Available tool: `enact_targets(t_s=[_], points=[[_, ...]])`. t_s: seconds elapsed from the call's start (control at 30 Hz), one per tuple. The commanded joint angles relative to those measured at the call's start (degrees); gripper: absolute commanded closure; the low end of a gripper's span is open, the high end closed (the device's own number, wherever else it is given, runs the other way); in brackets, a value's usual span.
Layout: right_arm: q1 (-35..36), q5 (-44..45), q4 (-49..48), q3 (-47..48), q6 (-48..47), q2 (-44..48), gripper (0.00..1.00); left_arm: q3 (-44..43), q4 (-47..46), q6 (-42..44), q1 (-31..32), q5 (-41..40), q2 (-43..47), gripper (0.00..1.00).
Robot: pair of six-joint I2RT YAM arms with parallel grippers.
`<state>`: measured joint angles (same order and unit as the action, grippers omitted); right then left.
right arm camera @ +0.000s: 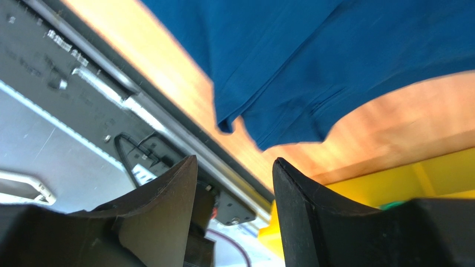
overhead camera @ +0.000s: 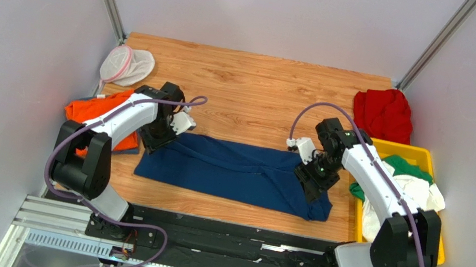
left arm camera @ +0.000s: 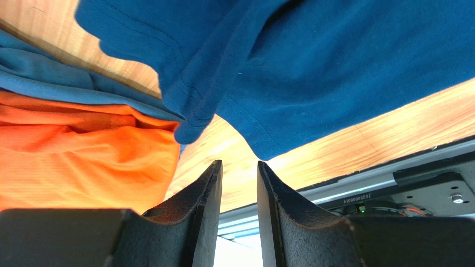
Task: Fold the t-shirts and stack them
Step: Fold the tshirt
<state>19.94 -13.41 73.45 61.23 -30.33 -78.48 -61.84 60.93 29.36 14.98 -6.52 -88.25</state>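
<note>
A navy blue t-shirt (overhead camera: 234, 173) lies folded into a long band across the middle of the wooden table. My left gripper (overhead camera: 157, 140) hovers at its left end, jaws a little apart and open, with nothing between them (left arm camera: 240, 164). The shirt's hem (left arm camera: 334, 67) hangs just ahead of the fingers. At the shirt's right end my right gripper (overhead camera: 313, 183) stands open and holds nothing (right arm camera: 234, 161), the navy cloth (right arm camera: 334, 61) beyond its tips. An orange t-shirt (overhead camera: 87, 110) (left arm camera: 83, 156) lies at the left. A red t-shirt (overhead camera: 384, 112) lies bunched at the back right.
A yellow bin (overhead camera: 428, 158) (right arm camera: 390, 183) at the right edge holds a green t-shirt (overhead camera: 404, 166) and a white one (overhead camera: 414, 194). A white mesh pouch (overhead camera: 126, 64) with a pink rim lies at the back left. A metal rail (overhead camera: 222, 237) runs along the table's near edge.
</note>
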Motion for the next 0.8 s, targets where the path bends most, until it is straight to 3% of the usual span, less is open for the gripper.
enact_targets(t_s=[0.0,0.27,0.57,0.67,0.77], points=[[0.27,1.63,-8.39,5.56,-1.49,-5.53,0.44,-1.53,-1.25,-1.15,0.13,-1.2,0.09,0.62],[0.27,2.07,-14.47,9.96,-2.54,-18.18,0.45,4.97,-5.73,0.96,0.13,-6.3,1.76,0.56],[0.36,1.63,-16.76,10.75,-3.25,-22.07,0.47,5.86,-6.17,0.96,0.13,-8.07,1.32,0.57],[0.36,0.4,-16.94,10.84,-3.07,-22.77,0.51,5.77,-6.17,0.69,0.13,-7.89,0.97,0.57],[0.36,-0.13,-16.76,10.58,-2.72,-23.04,0.65,5.68,-6.17,0.52,0.13,-7.8,0.71,0.57]])
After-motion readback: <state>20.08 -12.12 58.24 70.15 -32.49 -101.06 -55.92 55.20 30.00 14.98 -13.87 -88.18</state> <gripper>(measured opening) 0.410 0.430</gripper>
